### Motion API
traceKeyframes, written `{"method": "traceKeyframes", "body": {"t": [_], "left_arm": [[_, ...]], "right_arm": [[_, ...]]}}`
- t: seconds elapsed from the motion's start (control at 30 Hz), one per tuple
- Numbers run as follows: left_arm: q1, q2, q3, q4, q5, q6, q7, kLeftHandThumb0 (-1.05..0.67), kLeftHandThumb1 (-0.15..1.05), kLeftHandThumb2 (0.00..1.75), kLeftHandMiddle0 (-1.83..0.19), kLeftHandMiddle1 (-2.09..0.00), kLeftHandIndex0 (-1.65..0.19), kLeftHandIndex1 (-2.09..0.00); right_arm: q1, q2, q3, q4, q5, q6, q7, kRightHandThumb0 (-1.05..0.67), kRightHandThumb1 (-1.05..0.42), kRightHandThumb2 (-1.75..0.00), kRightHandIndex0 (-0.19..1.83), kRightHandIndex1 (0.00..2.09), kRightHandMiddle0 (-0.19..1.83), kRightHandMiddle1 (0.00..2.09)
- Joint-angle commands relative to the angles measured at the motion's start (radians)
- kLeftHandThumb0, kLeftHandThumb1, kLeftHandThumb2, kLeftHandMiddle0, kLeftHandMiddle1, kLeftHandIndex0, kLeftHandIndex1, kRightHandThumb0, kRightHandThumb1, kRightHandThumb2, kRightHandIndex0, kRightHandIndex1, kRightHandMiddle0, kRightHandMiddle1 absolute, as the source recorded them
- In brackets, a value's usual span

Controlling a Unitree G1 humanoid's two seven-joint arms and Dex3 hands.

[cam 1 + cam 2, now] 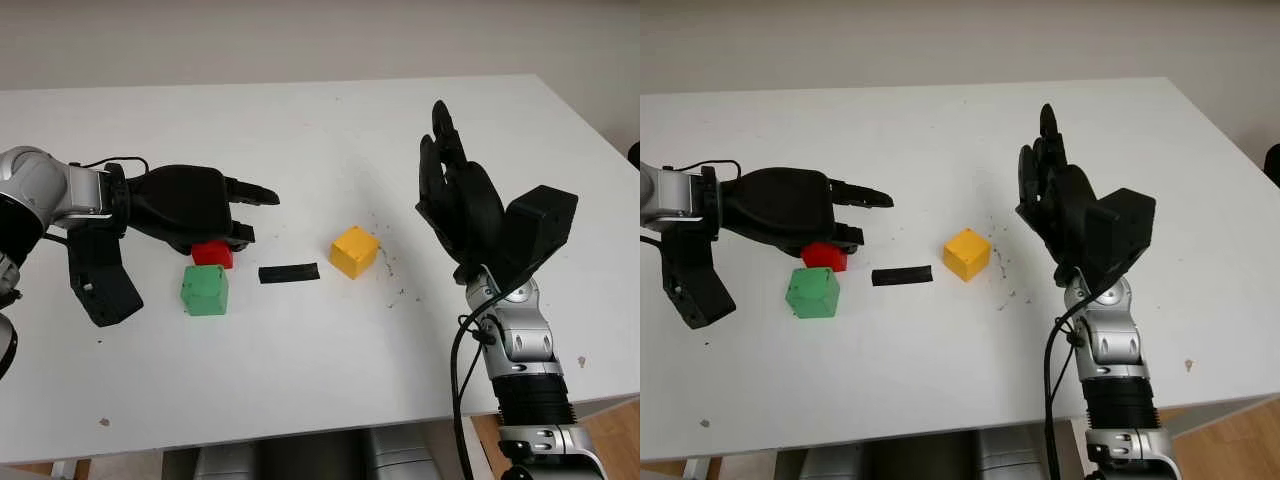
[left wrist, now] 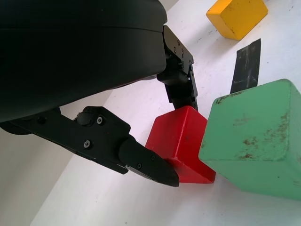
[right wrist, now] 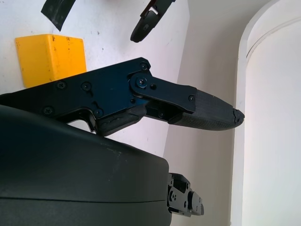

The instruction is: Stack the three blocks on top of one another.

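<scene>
While the white table (image 1: 300,130) is marked by dark specks, the left hand (image 1: 205,215) is seen over the red block (image 1: 213,253), fingers around it, grasp uncertain. The right hand (image 1: 460,195) is raised, released. The scuffed green cube (image 1: 205,290) touches the red; the yellow cube (image 1: 354,251) sits apart, beyond black tape (image 1: 289,273).

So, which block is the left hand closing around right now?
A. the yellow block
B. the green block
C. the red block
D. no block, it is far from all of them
C: the left hand has its fingers on both sides of the red block, beside the green block.
</scene>
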Motion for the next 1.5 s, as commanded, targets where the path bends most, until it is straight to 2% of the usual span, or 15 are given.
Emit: {"method": "traceKeyframes", "body": {"t": [0.0,0.17,0.27,0.37,0.47,0.53,0.6,0.7,0.8,0.83,0.97,1.2,1.27,1.37,1.47], "left_arm": [[-0.022,-0.001,-0.016,0.001,0.008,0.009,0.013,-0.37,0.9,0.05,-0.25,-0.1,-0.44,-1.61],[-0.027,0.003,-0.039,-0.007,0.036,0.032,0.034,-0.33,0.89,0.05,-0.27,-0.12,-0.45,-1.71],[-0.028,0.005,-0.048,-0.014,0.044,0.039,0.035,-0.33,0.87,0.05,-0.28,-0.14,-0.46,-1.63],[-0.02,0.005,-0.047,-0.016,0.038,0.048,0.04,-0.32,0.87,0.05,-0.3,-0.16,-0.49,-1.64],[-0.012,0.008,-0.03,-0.018,0.01,0.051,-0.002,-0.31,0.87,0.06,-0.29,-0.15,-0.47,-1.67],[-0.002,0.014,-0.006,-0.024,-0.029,0.056,-0.044,-0.31,0.88,0.06,-0.28,-0.14,-0.44,-1.59],[0.019,0.013,0.051,-0.011,-0.131,0.051,-0.135,-0.32,0.88,0.05,-0.28,-0.12,-0.46,-1.33],[0.061,0.014,0.167,-0.02,-0.341,0.06,-0.341,-0.37,0.89,0.06,-0.22,-0.08,-0.51,-1.06],[0.113,0.009,0.282,-0.047,-0.536,0.093,-0.504,-0.39,0.91,0.06,-0.24,-0.06,-0.51,-1.12],[0.128,0.009,0.312,-0.066,-0.585,0.113,-0.559,-0.38,0.94,0.06,-0.22,-0.05,-0.45,-1.18],[0.179,0.006,0.4,-0.132,-0.707,0.172,-0.694,-0.36,0.95,0.05,-0.23,-0.06,-0.43,-1.22],[0.282,-0.017,0.543,-0.27,-0.918,0.373,-0.949,-0.34,0.95,0.06,-0.22,-0.05,-0.46,-1.15],[0.312,-0.034,0.584,-0.314,-0.989,0.451,-1.023,-0.35,0.96,0.06,-0.2,-0.05,-0.43,-1.2],[0.366,-0.074,0.654,-0.427,-1.103,0.654,-1.145,-0.37,0.98,0.06,-0.18,-0.05,-0.36,-1.35],[0.413,-0.109,0.707,-0.539,-1.174,0.827,-1.202,-0.39,0.99,0.06,-0.18,-0.05,-0.32,-1.44]], "right_arm": [[-0.001,-0.008,-0.005,-0.018,0.005,-0.003,0.001,-0.76,-1.05,-0.7,-0.19,0.0,-0.19,0.0],[0.001,-0.011,-0.008,-0.015,0.004,-0.01,0.002,-0.77,-1.05,-0.7,-0.19,0.0,-0.19,0.0],[0.003,-0.014,-0.008,-0.018,0.004,-0.01,0.006,-0.78,-1.05,-0.7,-0.19,0.0,-0.19,0.0],[0.006,-0.014,-0.008,-0.022,0.004,-0.009,0.006,-0.77,-1.05,-0.7,-0.19,0.0,-0.19,0.0],[0.007,-0.015,-0.009,-0.023,0.006,-0.009,0.008,-0.77,-1.05,-0.69,-0.19,0.0,-0.19,0.0],[0.008,-0.016,-0.008,-0.023,0.005,-0.01,0.008,-0.77,-1.05,-0.7,-0.19,0.0,-0.19,0.0],[0.007,-0.015,-0.007,-0.024,0.004,-0.008,0.008,-0.77,-1.05,-0.7,-0.19,0.0,-0.19,0.0],[0.005,-0.013,-0.006,-0.023,0.006,-0.003,0.009,-0.76,-1.05,-0.71,-0.19,0.0,-0.19,0.0],[0.004,-0.01,-0.002,-0.024,0.005,0.005,0.006,-0.75,-1.05,-0.71,-0.19,0.0,-0.19,0.0],[0.004,-0.011,0.0,-0.024,0.004,0.006,0.008,-0.75,-1.05,-0.72,-0.19,0.0,-0.19,0.0],[0.005,-0.008,0.003,-0.025,0.003,0.004,0.006,-0.75,-1.05,-0.72,-0.19,0.0,-0.19,0.0],[0.012,-0.003,0.003,-0.028,0.005,0.001,-0.001,-0.74,-1.05,-0.72,-0.19,0.0,-0.19,0.0],[0.013,-0.004,0.004,-0.03,0.004,0.001,-0.002,-0.74,-1.05,-0.72,-0.19,0.0,-0.19,0.0],[0.015,-0.005,0.007,-0.028,0.004,0.001,0.005,-0.75,-1.05,-0.71,-0.19,0.0,-0.19,0.0],[0.014,-0.003,0.009,-0.025,0.004,0.001,0.005,-0.75,-1.05,-0.7,-0.19,0.0,-0.19,0.0]]}}
